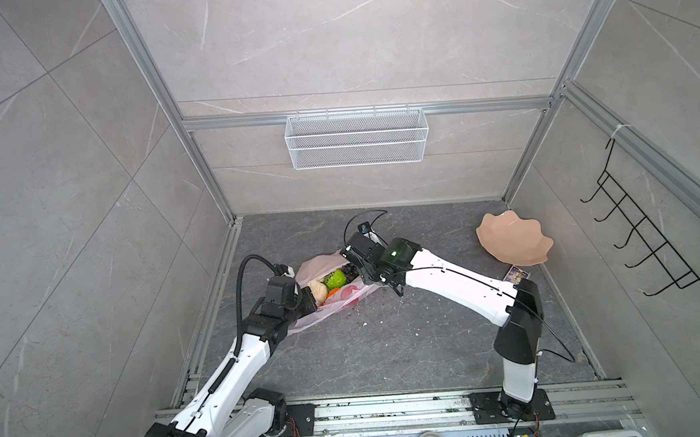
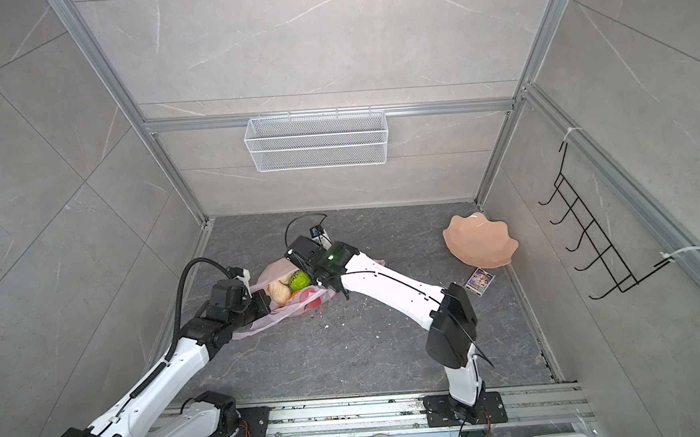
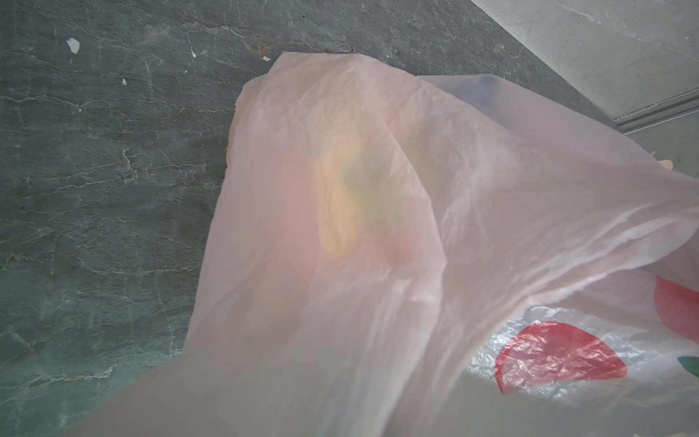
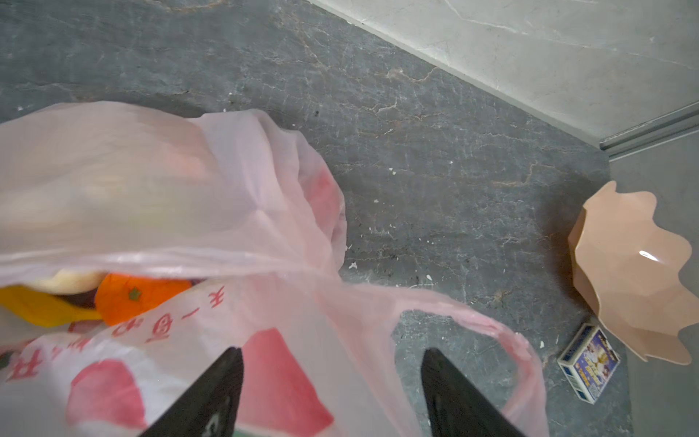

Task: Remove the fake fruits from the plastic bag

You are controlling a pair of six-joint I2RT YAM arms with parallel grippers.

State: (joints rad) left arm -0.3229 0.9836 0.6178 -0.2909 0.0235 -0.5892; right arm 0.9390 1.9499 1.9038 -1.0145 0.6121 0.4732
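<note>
Both top views high, looking down; wrist views close over bag point(image 3: 340, 227).

Thin crinkly translucent plastic bag point(image 4: 151, 181), glossy peach dish point(image 4: 635, 287), matt stone-look floor point(image 4: 416, 151)

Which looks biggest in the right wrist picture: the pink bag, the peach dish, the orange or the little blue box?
1. plastic bag, biggest, but also nearest the camera.
2. peach dish.
3. orange and little blue box look about alike; the orange is partly hidden, so no ranking.
</note>
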